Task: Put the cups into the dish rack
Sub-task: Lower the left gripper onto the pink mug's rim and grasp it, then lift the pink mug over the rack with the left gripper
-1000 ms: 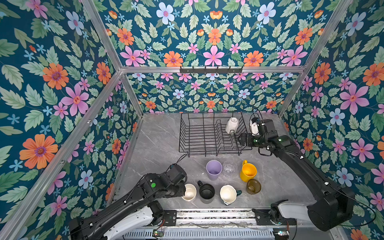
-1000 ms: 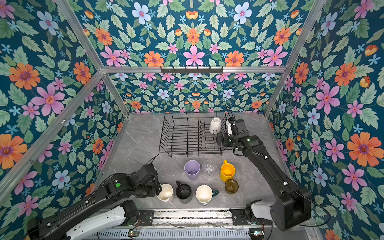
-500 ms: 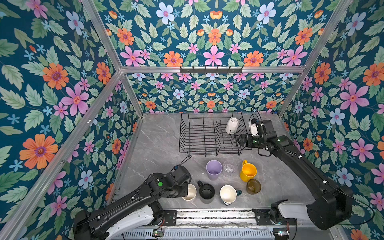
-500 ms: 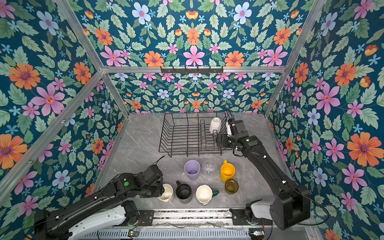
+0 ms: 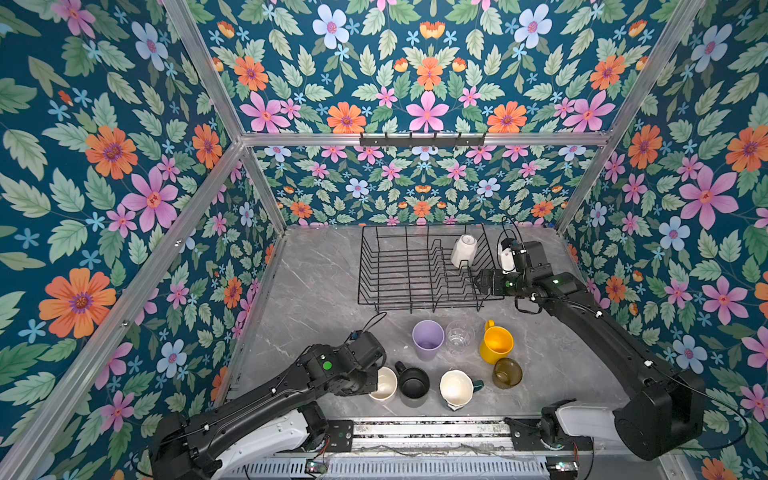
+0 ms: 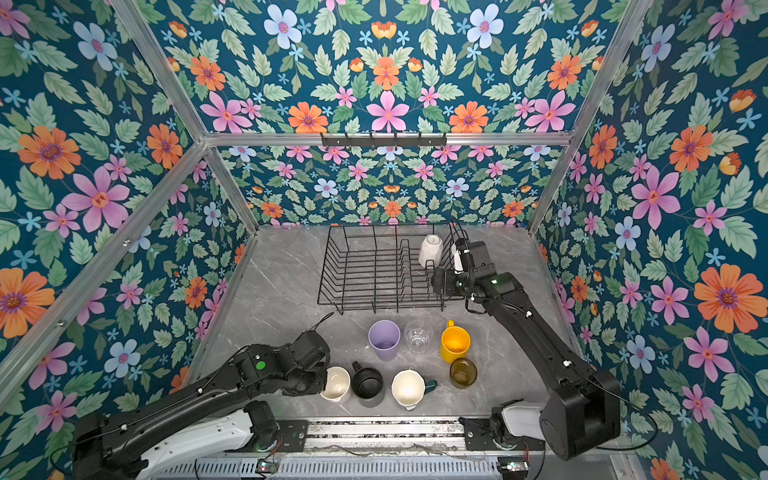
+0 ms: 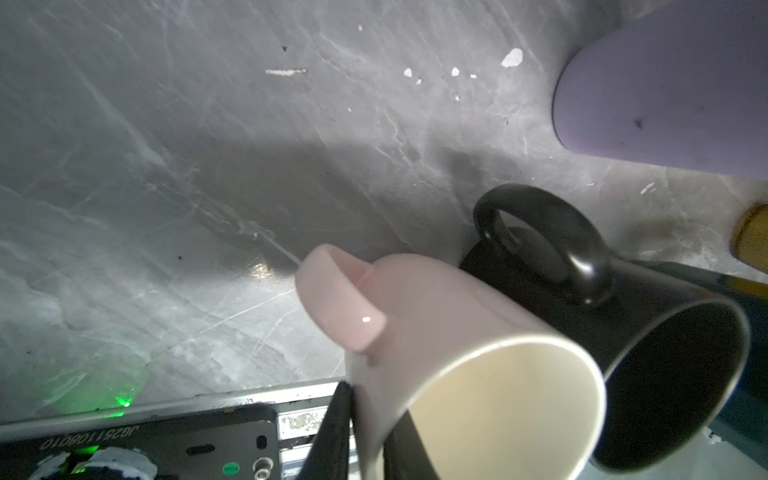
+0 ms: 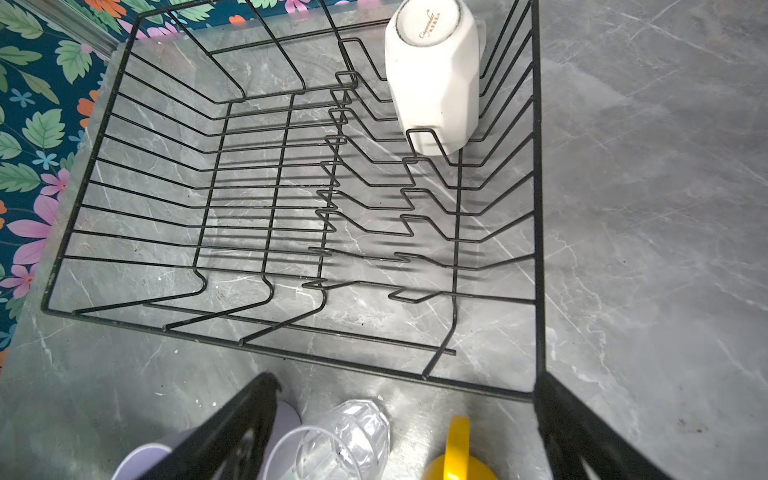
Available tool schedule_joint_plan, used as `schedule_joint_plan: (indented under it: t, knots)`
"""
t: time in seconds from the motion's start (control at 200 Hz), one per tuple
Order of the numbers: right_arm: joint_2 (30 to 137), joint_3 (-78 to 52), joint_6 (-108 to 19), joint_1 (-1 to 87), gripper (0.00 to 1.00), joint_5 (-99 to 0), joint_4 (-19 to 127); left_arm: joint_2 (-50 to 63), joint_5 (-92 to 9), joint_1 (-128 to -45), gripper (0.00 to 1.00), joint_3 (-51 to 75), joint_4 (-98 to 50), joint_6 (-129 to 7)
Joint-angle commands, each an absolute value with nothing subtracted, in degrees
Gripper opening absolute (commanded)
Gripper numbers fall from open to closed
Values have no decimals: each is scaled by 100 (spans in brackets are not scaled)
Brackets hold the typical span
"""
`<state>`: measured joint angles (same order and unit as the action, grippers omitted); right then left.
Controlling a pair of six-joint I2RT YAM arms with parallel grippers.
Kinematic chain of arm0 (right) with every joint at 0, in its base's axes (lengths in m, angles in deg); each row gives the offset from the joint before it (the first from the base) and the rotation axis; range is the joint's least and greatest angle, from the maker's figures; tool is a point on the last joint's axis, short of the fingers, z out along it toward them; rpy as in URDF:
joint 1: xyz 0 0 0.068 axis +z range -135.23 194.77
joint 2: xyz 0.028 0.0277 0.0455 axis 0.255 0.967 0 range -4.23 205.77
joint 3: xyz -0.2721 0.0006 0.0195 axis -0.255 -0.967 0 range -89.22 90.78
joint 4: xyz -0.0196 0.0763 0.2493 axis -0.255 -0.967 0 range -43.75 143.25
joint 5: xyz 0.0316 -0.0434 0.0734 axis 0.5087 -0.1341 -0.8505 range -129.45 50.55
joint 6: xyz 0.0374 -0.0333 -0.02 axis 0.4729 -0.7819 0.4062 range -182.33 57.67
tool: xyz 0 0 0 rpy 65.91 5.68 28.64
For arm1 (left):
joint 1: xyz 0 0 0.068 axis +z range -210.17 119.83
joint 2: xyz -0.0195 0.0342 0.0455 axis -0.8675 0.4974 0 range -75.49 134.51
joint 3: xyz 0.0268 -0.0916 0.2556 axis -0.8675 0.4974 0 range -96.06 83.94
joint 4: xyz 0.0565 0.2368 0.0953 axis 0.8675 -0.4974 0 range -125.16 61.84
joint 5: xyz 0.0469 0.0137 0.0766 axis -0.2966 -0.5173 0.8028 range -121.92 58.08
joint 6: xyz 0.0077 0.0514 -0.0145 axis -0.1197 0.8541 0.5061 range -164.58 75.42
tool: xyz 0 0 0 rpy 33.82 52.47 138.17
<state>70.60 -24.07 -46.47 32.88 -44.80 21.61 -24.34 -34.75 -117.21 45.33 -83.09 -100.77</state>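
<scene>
At the front of the table (image 5: pixel 316 291), the left gripper (image 5: pixel 375 381) pinches the rim of the pink mug (image 5: pixel 385 384). The left wrist view shows one finger (image 7: pixel 332 432) outside the wall and the other inside. This mug is at the left end of the front row, just beside the black mug (image 5: pixel 413 382). It still rests on the table. Next in that row are the green mug (image 5: pixel 456 387), whose cream inside faces up, and the amber glass (image 5: pixel 507 372). Behind them stand the lilac tumbler (image 5: pixel 427 340), the clear glass (image 5: pixel 459 337) and the yellow mug (image 5: pixel 496 345).

The rack (image 5: pixel 399 270) sits farther back. The white mug (image 5: pixel 463 250) is in its far right part, upside down and leaning among the prongs. The right gripper (image 5: pixel 482 284) is at the rack's near right corner, with its jaws spread wide and holding nothing.
</scene>
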Motion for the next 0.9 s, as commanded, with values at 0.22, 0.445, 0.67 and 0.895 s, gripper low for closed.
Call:
schedule_joint_plan:
  t: [0.22, 0.445, 0.67, 0.895]
  knots:
    - [6944, -2487, -4748, 3296, 95, -4553, 2386, -2579, -3080, -11722, 0, 4254, -8616, -10265]
    - [6759, -2566, -4678, 3288, 95, -4889, 2546, -2932, -2477, -11721, 0, 3642, -9196, -10477]
    - [6234, -2543, -4509, 3280, 96, -5511, 2698, -3082, -1309, -11719, 0, 2661, -8848, -9812]
    - [6008, -2445, -4418, 3280, 96, -6214, 2814, -2732, -596, -11713, 0, 2506, -6705, -7440]
